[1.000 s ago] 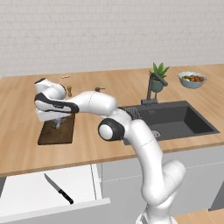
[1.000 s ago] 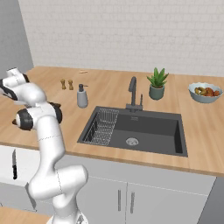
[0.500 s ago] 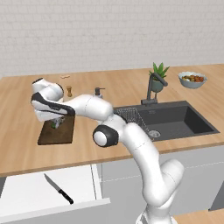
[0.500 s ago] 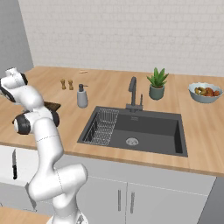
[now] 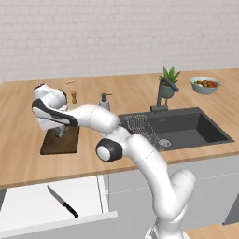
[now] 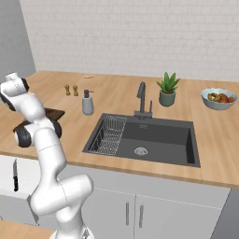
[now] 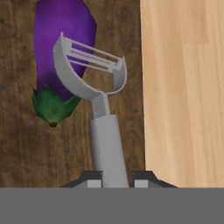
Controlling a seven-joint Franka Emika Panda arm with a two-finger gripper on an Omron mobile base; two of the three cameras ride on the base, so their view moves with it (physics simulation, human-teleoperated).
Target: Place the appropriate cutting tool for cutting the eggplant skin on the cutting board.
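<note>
- While the arm reached far left across the counter [image 5: 18, 116], its hand hung low over the cutting board [image 5: 50, 144].
- Gripper [image 7: 117, 177]: fingers closed on the handle base of the peeler [image 7: 101, 114].
- Peeler ran lengthwise away from the fingertips, its head overlapping the eggplant [image 7: 61, 52].
- Eggplant lay on the board, long axis roughly parallel to the peeler, green stem cap toward the gripper.
- Knife [image 5: 62, 201] lay in the open drawer [image 5: 28, 205] below.
</note>
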